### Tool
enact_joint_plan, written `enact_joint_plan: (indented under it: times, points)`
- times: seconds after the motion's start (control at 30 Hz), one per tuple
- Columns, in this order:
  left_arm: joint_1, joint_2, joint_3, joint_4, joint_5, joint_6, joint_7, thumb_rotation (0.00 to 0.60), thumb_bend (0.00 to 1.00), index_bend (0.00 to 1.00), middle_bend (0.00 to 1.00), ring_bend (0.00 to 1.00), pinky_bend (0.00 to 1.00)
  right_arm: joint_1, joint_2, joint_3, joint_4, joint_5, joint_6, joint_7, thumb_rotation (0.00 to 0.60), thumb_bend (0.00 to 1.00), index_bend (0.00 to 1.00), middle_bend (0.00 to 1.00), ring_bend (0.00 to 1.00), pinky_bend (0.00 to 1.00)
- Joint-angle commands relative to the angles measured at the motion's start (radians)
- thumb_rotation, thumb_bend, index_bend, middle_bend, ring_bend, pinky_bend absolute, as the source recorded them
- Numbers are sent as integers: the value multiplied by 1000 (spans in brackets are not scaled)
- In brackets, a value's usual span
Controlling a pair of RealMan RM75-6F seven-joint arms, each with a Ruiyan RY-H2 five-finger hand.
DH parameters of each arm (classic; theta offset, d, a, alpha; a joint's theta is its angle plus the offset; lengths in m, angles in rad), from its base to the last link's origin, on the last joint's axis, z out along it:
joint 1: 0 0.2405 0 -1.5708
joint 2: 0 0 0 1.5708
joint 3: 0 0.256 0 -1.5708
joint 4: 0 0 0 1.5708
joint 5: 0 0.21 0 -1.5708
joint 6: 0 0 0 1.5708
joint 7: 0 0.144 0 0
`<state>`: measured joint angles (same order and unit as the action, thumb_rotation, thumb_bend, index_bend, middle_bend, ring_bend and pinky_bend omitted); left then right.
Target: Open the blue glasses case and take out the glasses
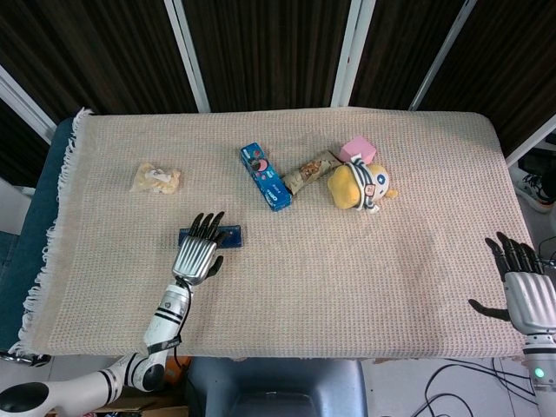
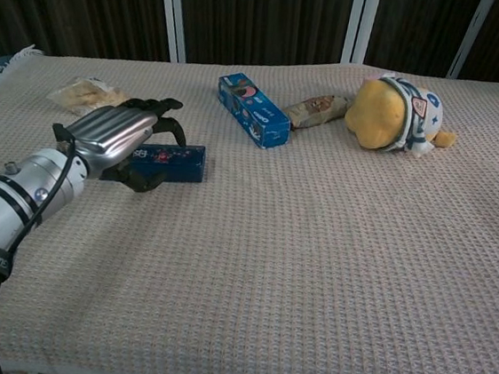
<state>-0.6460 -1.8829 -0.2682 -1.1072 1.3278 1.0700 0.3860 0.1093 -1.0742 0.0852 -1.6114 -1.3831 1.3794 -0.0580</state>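
Observation:
The blue glasses case lies shut on the beige cloth, left of the middle. My left hand is over the case's left half and hides it. Its fingers are spread and arch over the top, and the thumb sits at the near side. I cannot tell whether the fingers touch the case. My right hand shows only in the head view. It hangs by the table's front right corner with fingers apart, holding nothing. No glasses are visible.
A clear snack bag lies at the far left. A blue cookie box, a brown wrapper, a yellow plush toy and a pink box sit at the back.

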Motion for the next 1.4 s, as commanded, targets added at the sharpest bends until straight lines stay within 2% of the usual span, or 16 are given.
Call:
enact_joint_plan:
  times: [0.03,0.27,0.73,1.4]
  points:
    - [-18,-23,-1,43,-6,2,-15,600,360,318,3,0,0,0,3,1,-1,4,-1,1,600,61,0,0,0,0]
    - [-53,-73,-7,153,-16,2,-40,600,365,335,16,0,0,-2,8,-5,-5,2,-7,3,600,61,0,0,0,0]
    - [-99,-133,-18,270,-45,-5,-73,600,366,406,55,0,0,-1,12,-2,-5,12,-13,5,600,61,0,0,0,0]
    - [-113,-134,-8,285,-49,9,-101,600,388,497,92,0,0,3,7,0,-5,24,-21,-12,600,61,0,0,0,0]
